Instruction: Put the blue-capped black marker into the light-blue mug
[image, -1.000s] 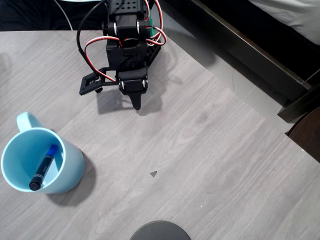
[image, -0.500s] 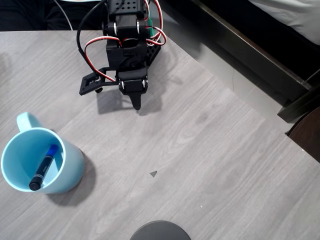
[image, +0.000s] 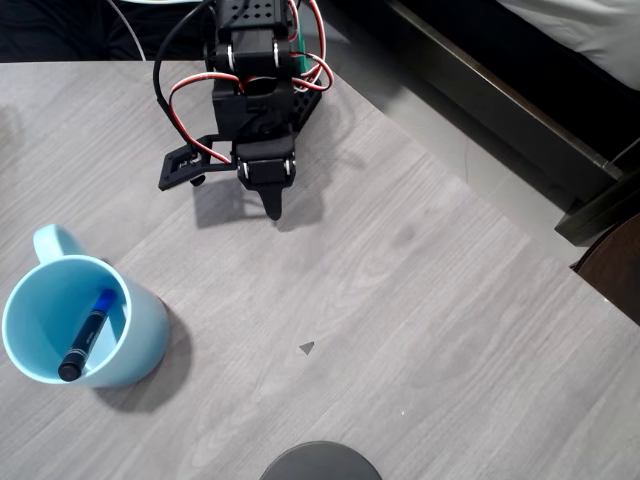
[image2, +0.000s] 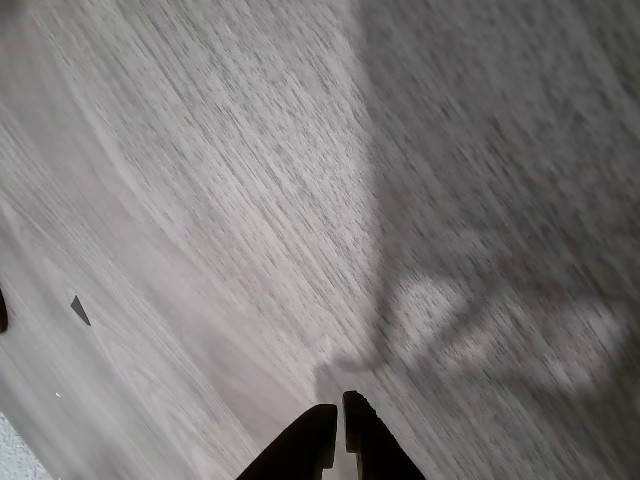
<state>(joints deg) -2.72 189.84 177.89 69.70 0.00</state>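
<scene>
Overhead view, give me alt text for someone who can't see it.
A light-blue mug on a grey wood-grain table holds a blue-capped black marker leaning inside it. The black robot gripper sits apart near the table's top edge, fingers together, holding nothing.

In the overhead view the mug (image: 82, 321) stands on the table (image: 420, 330) at the lower left, its handle toward the top. The marker (image: 86, 335) lies slanted inside it. The gripper (image: 272, 208) sits well apart, up and to the right, near the table's far edge.
</scene>
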